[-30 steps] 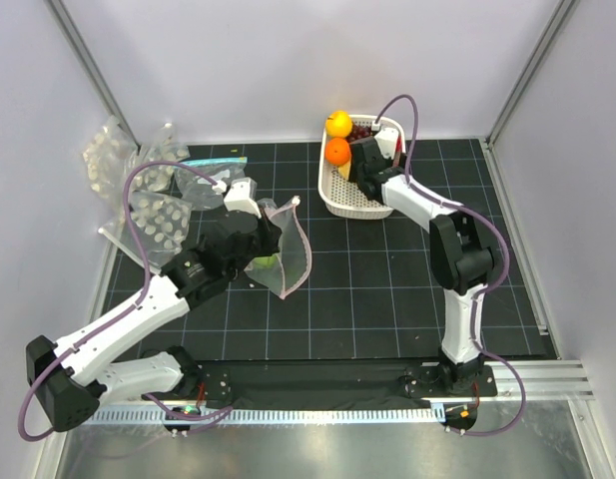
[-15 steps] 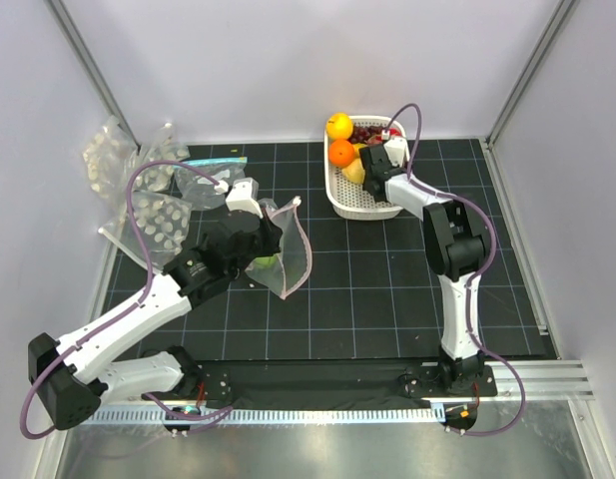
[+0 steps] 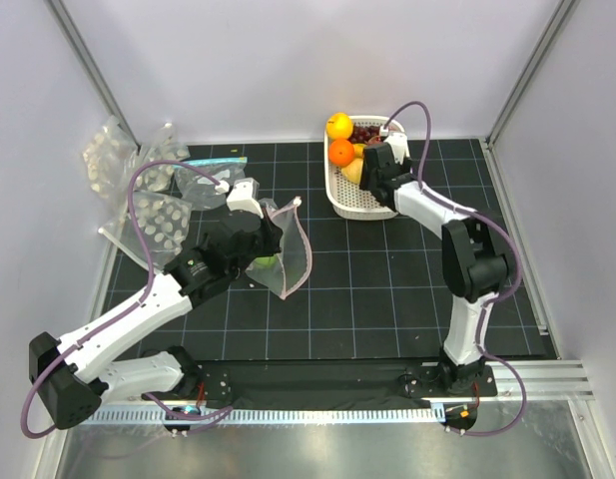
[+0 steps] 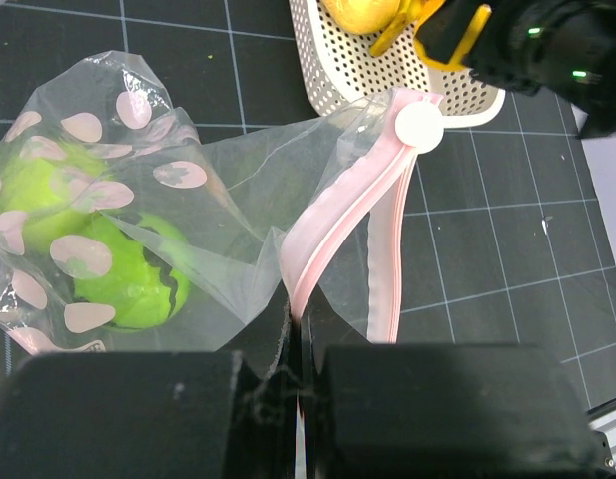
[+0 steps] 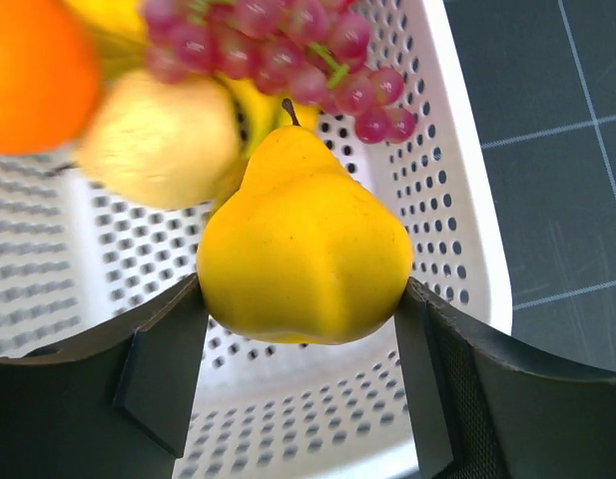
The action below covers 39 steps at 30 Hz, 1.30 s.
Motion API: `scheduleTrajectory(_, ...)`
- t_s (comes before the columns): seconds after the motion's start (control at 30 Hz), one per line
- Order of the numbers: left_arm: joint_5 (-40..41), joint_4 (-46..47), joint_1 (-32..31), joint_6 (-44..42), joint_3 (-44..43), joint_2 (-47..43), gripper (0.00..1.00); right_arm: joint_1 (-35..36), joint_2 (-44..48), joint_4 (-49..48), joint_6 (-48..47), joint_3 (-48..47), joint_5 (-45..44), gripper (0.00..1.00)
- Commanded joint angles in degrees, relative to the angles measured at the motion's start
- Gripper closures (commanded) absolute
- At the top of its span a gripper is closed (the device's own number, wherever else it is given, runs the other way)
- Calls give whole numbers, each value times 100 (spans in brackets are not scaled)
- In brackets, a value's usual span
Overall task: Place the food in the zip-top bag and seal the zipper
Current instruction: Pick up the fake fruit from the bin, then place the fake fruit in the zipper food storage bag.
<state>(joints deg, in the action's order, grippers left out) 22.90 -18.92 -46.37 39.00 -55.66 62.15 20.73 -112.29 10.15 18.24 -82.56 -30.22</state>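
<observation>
The zip-top bag point(image 4: 188, 200) sits to the left of the white basket point(image 3: 362, 205) and a bit closer to the arm bases. It is clear and soft, with pale dots all over it. Two green foods point(image 4: 128, 279) are already inside, down at the closed end.

The pink zipper point(image 4: 337, 230) runs along the bag's mouth and has a small white round tab point(image 4: 419, 127) at the end near the basket. The left gripper point(image 4: 298, 369) is clamped tight on this pink edge. I think it holds the bag this way so the mouth stands up and gapes toward the basket, ready for more food. The mouth is not sealed yet.

Inside the basket, the right gripper point(image 5: 303, 329) has one finger pressed on each side of a yellow pear point(image 5: 303, 254), so it is gripping the pear. The pear stands stem up, which gives the fingers its round belly to squeeze. My guess is that this pear goes into the bag next.

Purple grapes point(image 5: 288, 50) lie just behind the pear, and an orange and a round yellow fruit sit at the far left end of the basket. More dotted bags point(image 3: 148, 210) are piled far to the left of the basket, by the wall.

I can read no words or brand names anywhere. The bag shows only its dots.
</observation>
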Motion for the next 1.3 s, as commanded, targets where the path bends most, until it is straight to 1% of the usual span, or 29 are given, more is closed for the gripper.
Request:
scheduleTrajectory(0.0, 13, 266, 40, 46, -112, 17, 100, 159, 857, -540, -110, 275, 156, 50)
scheduleTrajectory(0.17, 66, 266, 40, 46, -94, -1, 100, 300, 1550, -576, -14, 697, 385, 51)
scheduleTrajectory(0.27, 66, 266, 40, 37, -103, 34, 100, 423, 1955, -646, 100, 1145, 569, 51)
scheduleTrajectory(0.4, -13, 248, 40, 46, -147, 87, 100, 686, 2824, -865, 241, 1970, 798, 52)
scheduleTrajectory(0.5, -66, 248, 32, 63, -173, 165, 100, 985, 3221, -866, 206, 2410, 816, 52)
scheduleTrajectory(0.53, -83, 231, 40, 63, -173, 183, 100, 1072, 3501, -866, 189, 2516, 807, 52)
scheduleTrajectory(0.6, -101, 222, 32, 63, -208, 227, 100, 1318, 3774, -848, 206, 2840, 842, 52)
scheduleTrajectory(0.63, -136, 222, 40, 63, -217, 236, 100, 1398, 4098, -866, 267, 2964, 851, 52)
scheduleTrajectory(0.7, -145, 222, 32, 63, -217, 227, 100, 1635, 4424, -980, 320, 3367, 1000, 52)
scheduleTrajectory(0.73, -128, 213, 40, 63, -226, 227, 100, 1714, 4661, -1198, 355, 3474, 1044, 52)
scheduleTrajectory(0.83, -75, 204, 31, 63, -200, 201, 100, 2030, 4909, -1183, 347, 3607, 1176, 53)
scheduleTrajectory(0.9, -5, 204, 40, 46, -200, 192, 100, 2329, 4997, -1173, 163, 3607, 1001, 54)
scheduleTrajectory(1.07, 13, 195, 40, 37, -209, 227, 100, 2646, 5006, -1199, -119, 3589, 991, 55)
scheduleTrajectory(1.27, 75, 169, 31, 11, -235, 219, 100, 3086, 5261, -1358, -444, 3642, 1088, 55)
